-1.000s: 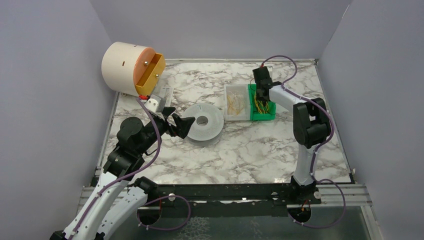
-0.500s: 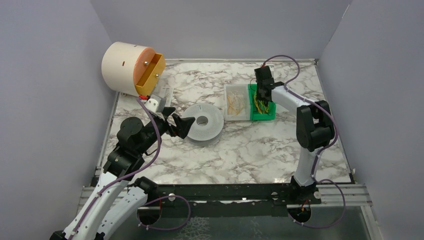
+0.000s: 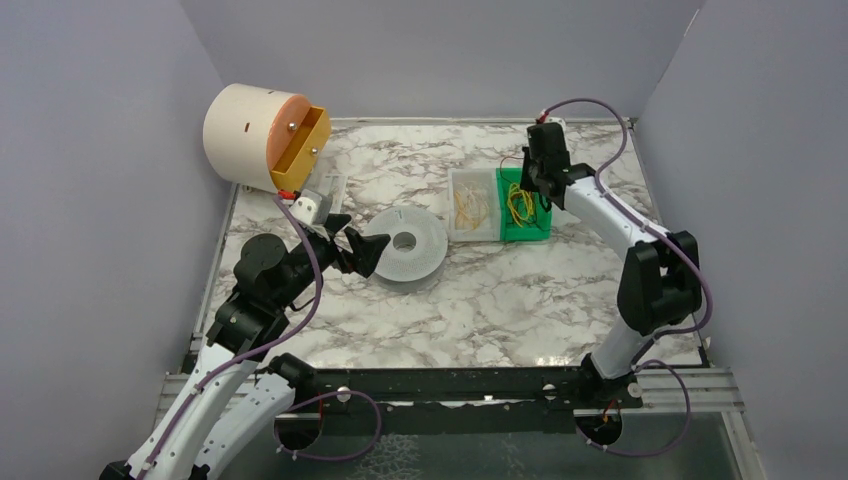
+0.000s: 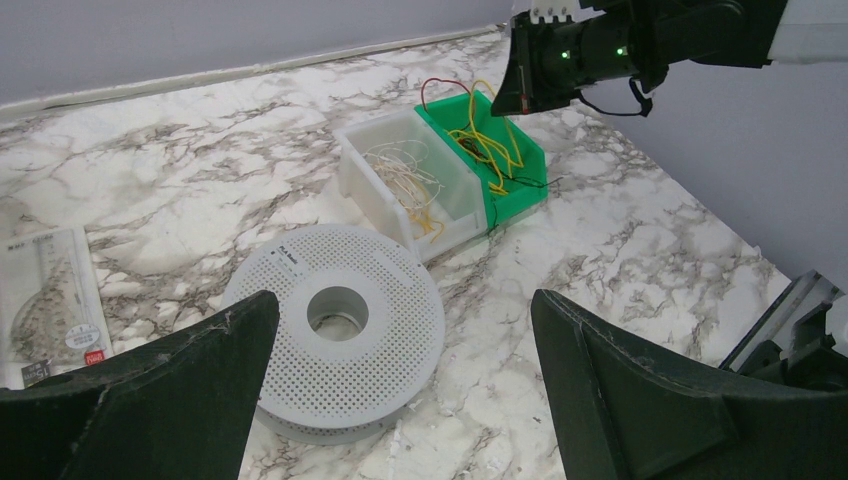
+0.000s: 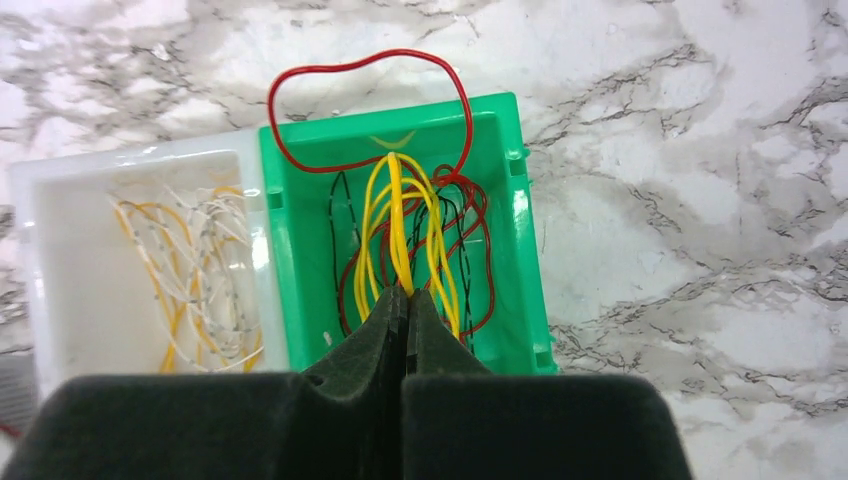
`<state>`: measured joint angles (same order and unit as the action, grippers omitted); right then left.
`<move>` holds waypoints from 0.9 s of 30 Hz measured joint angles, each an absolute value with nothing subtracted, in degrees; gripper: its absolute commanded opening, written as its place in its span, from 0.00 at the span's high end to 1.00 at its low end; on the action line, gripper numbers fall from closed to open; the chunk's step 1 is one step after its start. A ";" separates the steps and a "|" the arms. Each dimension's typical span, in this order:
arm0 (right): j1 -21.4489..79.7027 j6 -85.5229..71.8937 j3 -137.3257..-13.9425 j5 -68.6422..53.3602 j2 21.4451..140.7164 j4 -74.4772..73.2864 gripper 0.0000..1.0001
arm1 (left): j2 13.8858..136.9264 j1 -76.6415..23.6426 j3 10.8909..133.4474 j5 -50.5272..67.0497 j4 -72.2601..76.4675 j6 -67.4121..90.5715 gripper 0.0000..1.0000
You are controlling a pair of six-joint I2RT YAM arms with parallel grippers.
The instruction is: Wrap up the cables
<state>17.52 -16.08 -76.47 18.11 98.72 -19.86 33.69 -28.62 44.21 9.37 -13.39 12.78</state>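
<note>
Left hand: The left hand (image 3: pixel 358 247) is waiting high over the counter (image 3: pixel 480 300), close to the robot. Its two fingers are standing wide open, and it is holding nothing.
Reel: A white round reel (image 4: pixel 335 322) full of little holes is lying flat on the counter, just past the left hand. No cable is going around it.
White box: A white box (image 4: pixel 452 205) is sitting farther back, touching the green box. Thin pale and yellow wires are lying loose inside it.
Green box: The green box (image 5: pixel 522 250) is holding a messy bunch of thin cables. A red cable (image 5: pixel 370 65) is looping out over its far edge.
Right hand: The right hand (image 5: pixel 405 297) is hanging over the green box. Its fingers are pressing tight together and pinching the yellow cables (image 5: pixel 398 215) at their tips. The yellow cables are stretching from the box up to the hand.
Drum: A big round drum (image 3: pixel 250 125) with a yellow tray is sitting in the far left corner. Nothing is touching it.
Done: Only the picking up seems to be happening, so the job is looking barely begun.
Left to do: The yellow cables are needing to come out of the box and get wrapped, likely at the reel. The other cables are waiting too.
</note>
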 measured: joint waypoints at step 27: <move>17.52 -17.19 -87.11 11.99 74.63 -19.97 0.99 | 33.76 -28.62 44.21 9.37 -13.41 12.78 0.01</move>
<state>17.52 -17.19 -87.11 11.99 74.63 -19.97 33.76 -28.62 44.21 9.37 -13.41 12.78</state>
